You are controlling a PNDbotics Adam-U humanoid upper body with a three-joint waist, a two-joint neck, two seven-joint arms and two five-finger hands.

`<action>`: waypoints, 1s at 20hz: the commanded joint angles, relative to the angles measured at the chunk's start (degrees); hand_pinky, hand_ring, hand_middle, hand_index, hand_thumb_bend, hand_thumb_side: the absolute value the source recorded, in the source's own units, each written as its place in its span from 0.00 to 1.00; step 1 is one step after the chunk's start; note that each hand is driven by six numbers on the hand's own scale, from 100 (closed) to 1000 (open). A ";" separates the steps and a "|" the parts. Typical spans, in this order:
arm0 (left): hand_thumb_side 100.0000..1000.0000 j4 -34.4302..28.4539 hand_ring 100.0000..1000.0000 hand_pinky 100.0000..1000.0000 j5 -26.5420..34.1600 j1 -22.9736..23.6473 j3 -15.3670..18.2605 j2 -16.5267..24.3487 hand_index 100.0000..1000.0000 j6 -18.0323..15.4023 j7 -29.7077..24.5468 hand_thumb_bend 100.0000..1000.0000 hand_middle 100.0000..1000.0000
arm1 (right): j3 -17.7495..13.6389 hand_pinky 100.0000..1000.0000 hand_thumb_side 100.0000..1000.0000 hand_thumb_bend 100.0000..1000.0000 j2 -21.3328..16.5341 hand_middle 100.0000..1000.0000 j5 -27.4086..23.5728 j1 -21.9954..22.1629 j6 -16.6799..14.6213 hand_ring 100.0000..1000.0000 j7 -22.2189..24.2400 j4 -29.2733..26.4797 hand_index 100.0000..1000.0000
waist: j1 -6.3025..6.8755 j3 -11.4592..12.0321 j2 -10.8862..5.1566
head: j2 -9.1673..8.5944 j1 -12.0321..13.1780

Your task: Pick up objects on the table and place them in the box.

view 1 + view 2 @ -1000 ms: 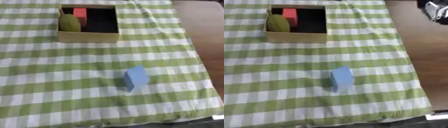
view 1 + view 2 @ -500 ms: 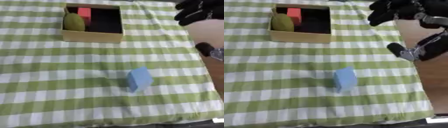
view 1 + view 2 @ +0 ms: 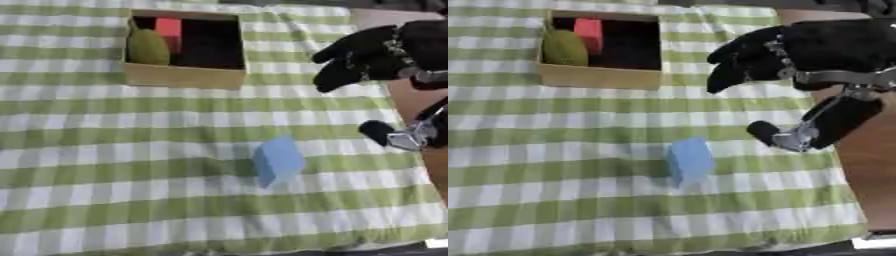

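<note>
blue block (image 3: 278, 160) lies alone on the checked cloth (image 3: 105, 150) in the left eye view, near the front edge, well short of the box (image 3: 184, 76). right eye view: the right hand (image 3: 798, 50) hangs spread wide and empty beyond the block, so it should drop lower and straddle it before closing.

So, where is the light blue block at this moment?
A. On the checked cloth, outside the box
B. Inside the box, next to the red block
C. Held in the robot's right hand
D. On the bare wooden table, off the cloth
A: the light blue block lies on the green checked cloth, apart from the box, and the right hand hovers above the cloth holding nothing.
</note>
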 commanded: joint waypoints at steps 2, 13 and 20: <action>0.53 -0.88 0.76 0.67 0.35 -0.16 0.00 0.44 0.81 0.30 -0.57 0.00 0.69 | 1.35 0.94 0.56 0.00 1.58 0.77 -2.70 -2.62 3.66 0.96 4.00 1.44 0.94 | -0.19 -0.06 -1.19 | 0.41 -0.41; 0.53 -0.88 0.76 0.67 0.29 0.10 -0.35 -0.51 0.80 1.08 -1.03 0.00 0.69 | 3.27 0.97 0.62 0.00 8.24 0.73 -2.40 -3.84 10.65 0.97 10.51 5.08 0.95 | -0.50 -0.02 -1.55 | 0.84 -0.61; 0.53 -0.88 0.76 0.67 0.07 0.02 -0.55 -0.97 0.80 1.61 -1.42 0.00 0.68 | 4.06 1.00 0.40 0.07 12.30 0.74 -0.65 -3.24 11.90 0.99 14.22 8.26 0.96 | -0.43 0.02 -1.60 | 0.84 -0.71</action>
